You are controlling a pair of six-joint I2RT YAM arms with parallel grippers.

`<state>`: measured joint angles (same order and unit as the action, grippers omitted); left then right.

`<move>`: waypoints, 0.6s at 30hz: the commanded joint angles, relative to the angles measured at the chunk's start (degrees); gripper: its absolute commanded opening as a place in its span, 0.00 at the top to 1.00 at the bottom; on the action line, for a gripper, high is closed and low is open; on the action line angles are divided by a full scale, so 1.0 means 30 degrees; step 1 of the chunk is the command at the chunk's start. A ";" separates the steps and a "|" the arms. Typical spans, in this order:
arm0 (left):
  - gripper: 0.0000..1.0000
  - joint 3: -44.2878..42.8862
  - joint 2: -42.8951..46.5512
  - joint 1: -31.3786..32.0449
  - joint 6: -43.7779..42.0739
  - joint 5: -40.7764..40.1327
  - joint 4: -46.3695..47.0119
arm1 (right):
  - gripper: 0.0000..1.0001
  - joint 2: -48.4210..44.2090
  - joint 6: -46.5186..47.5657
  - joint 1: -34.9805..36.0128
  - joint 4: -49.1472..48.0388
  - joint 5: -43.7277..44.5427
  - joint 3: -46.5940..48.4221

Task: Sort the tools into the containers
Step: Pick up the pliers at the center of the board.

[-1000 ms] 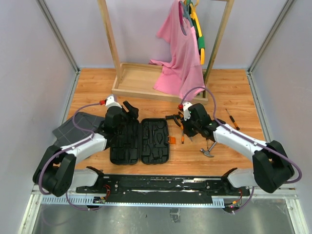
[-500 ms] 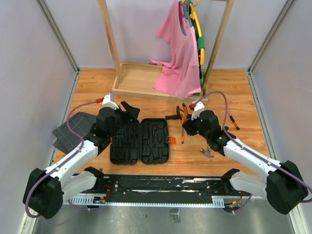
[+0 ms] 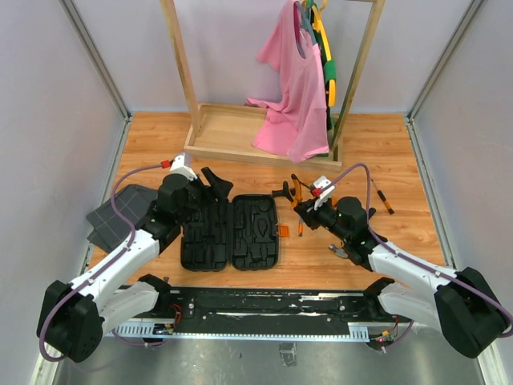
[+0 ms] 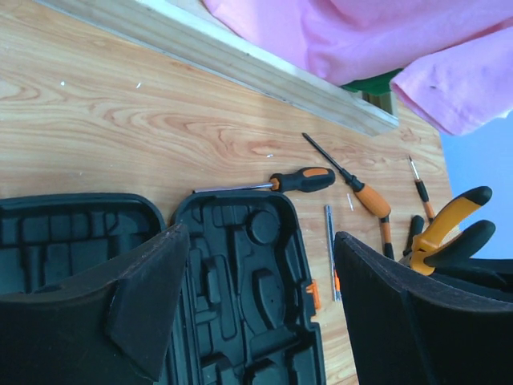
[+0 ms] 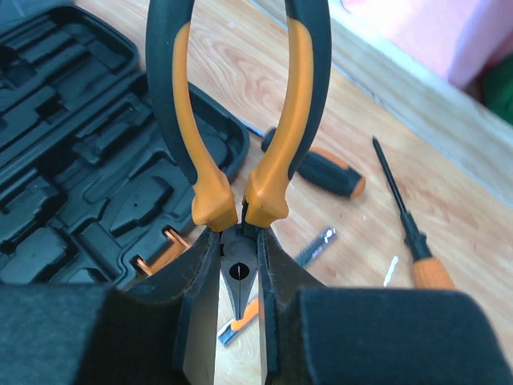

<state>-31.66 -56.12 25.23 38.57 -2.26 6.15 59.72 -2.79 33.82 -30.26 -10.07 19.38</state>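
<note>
Pliers (image 5: pixel 215 204) held nose-first
Right gripper (image 5: pixel 238 277) pinches only their head, so they may pivot and miss the tool case (image 5: pixel 72 160) slot; left gripper (image 4: pixel 256 297) gapes empty.

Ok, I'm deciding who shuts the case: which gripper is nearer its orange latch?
Right. The right gripper, shut on the pliers, hangs just beyond the orange latch at the case's right edge; the left gripper, open, hovers at the far edge of the case's left half.
</note>
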 commanded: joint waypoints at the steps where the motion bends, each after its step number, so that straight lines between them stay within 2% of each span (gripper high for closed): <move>1: 0.23 -0.1276 0.0411 -0.0150 -0.0657 0.0848 -0.0899 | 0.99 -0.0166 0.3344 0.0732 -0.3563 -0.2316 0.0049; 9: 0.22 -0.2911 0.0746 -0.0150 -0.2029 0.2436 -0.3423 | 0.99 -0.0014 0.8866 0.2697 -0.2212 -0.3799 0.0556; 14: 0.21 -0.4015 0.0633 -0.0109 -0.3737 0.4041 -0.4878 | 0.99 0.0378 1.3693 0.4927 0.2703 -0.2911 0.2547; 18: 0.21 -0.4333 0.0529 0.0693 -0.4417 0.3648 -0.5760 | 0.99 0.0945 1.7346 0.6627 0.5679 -0.0966 0.3617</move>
<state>-42.54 -54.85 25.41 29.58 7.05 -6.90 61.76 33.67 49.58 -21.85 -17.69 26.00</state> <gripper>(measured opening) 0.792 0.194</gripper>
